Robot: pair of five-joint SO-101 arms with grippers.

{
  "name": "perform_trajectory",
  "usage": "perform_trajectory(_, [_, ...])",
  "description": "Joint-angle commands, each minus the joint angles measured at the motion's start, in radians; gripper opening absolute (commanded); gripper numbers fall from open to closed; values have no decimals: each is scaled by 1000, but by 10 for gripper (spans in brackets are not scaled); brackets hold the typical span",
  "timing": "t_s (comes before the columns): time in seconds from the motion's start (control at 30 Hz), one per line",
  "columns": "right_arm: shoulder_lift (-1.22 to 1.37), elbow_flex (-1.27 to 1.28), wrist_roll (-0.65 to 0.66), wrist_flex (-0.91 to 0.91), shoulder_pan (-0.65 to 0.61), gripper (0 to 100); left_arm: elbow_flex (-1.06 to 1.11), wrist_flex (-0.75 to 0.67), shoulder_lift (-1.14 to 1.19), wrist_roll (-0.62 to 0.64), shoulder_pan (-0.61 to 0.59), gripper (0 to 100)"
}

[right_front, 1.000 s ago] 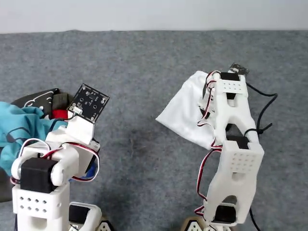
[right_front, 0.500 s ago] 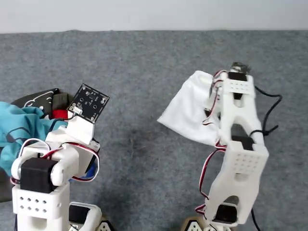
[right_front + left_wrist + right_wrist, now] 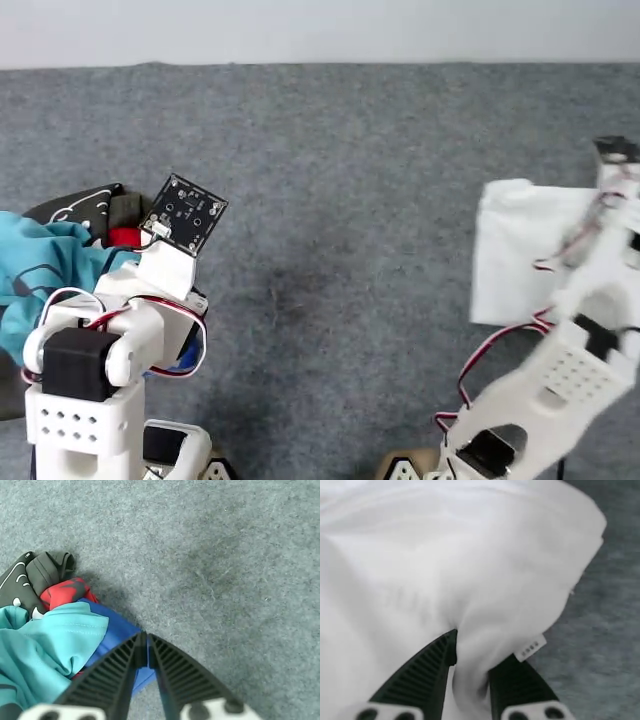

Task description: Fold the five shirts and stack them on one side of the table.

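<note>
A folded white shirt (image 3: 520, 250) lies at the right edge of the grey table, with the right arm over its right side. My right gripper (image 3: 470, 660) is shut on a fold of the white shirt (image 3: 445, 570). At the table's left edge sits a heap of shirts: a teal one (image 3: 40, 265), a black one (image 3: 80, 205), a red one (image 3: 122, 237). In the left wrist view the heap shows the teal shirt (image 3: 45, 650), a blue one (image 3: 117, 640), the red one (image 3: 62, 591) and the black one (image 3: 30, 575). My left gripper (image 3: 146, 647) is shut and holds nothing, just above the blue shirt's edge.
Grey carpet-like cloth (image 3: 320, 180) covers the table, with free room across the middle between the two arms. A white wall runs along the far edge. Cables hang along the right arm (image 3: 560, 380).
The right arm has swung to the right, dragging the white shirt from the middle right to the right edge of the table. The left arm has not moved.
</note>
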Motion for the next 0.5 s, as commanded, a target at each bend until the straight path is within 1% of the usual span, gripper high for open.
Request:
perform_trajectory(0.0, [-28,-20,84,-82,84,9,-5,-5,-9,-5,-9,15])
perform_trajectory(0.17, [-5,-20,118,-97,108,16,-5,-5,-9,-6,-9,15])
perform_trajectory(0.23, [-22,-20,112,-91,108,72,-5,-5,-9,-8,-9,15])
perform_trajectory(0.37, [-124,-20,97,-30,107,244,-4,-3,-9,-8,-9,15])
perform_trajectory(0.43, [-180,-20,49,15,104,284,-4,-3,-9,-8,-9,15])
perform_trajectory(0.47, [-205,-20,28,38,101,288,-4,-3,-9,-8,-9,15])
